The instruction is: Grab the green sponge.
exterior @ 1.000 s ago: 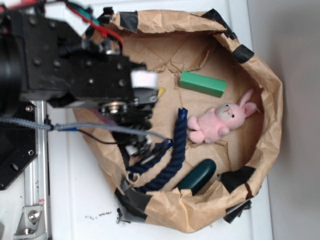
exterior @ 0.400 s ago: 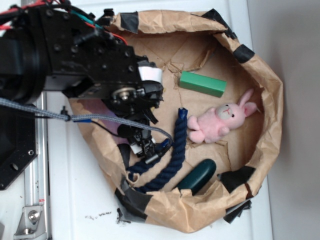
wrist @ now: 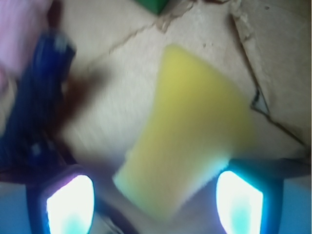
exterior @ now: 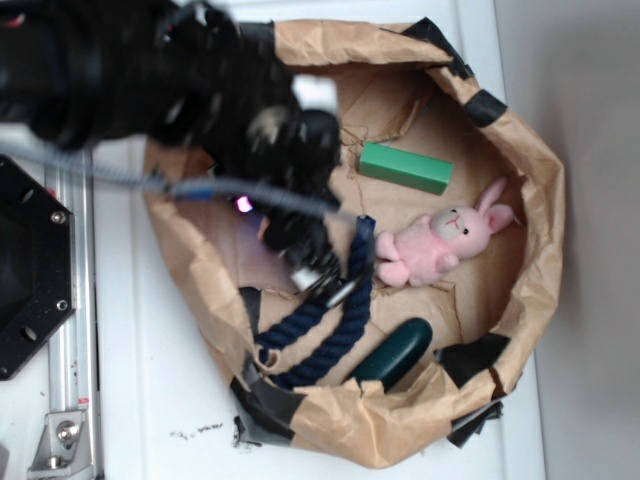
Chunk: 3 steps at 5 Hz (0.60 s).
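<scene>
Paper bag walls ring everything; bare floor around green sponge at upper middle, long axis left-right, right end slightly down. Pink bunny just below. Pincer fingers apart above yellow sponge, blurred.

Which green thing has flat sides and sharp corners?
The bright green sponge near the bag's top edge. The other green thing, the dark shiny cylinder at the bottom, is rounded.
</scene>
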Available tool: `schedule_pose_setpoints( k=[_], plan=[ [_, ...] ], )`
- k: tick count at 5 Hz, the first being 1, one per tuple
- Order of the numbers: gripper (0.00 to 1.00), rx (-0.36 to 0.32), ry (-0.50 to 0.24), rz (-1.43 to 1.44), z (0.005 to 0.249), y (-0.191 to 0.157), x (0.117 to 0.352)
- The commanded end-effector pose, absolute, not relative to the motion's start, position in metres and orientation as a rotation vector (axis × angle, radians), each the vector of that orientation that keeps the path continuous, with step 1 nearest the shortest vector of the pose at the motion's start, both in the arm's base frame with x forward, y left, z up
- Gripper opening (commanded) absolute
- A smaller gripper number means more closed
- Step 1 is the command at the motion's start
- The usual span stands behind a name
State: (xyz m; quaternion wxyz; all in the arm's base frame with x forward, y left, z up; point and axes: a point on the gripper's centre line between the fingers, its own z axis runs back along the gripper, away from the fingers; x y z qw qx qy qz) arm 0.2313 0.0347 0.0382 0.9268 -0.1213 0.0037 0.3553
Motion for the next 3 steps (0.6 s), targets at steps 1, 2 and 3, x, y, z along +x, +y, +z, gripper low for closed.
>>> schedule_pose_setpoints(
  k=[1,2,3],
  plan=[
    [1.00,-0.262,-0.056,0.759,0.038,0.039,0.252],
    [0.00,-0.200,-0.055,0.772,0.039,0.032,0.250],
    [0.00,-0.156,-0.068,0.748,0.045,0.028,0.249]
  ],
)
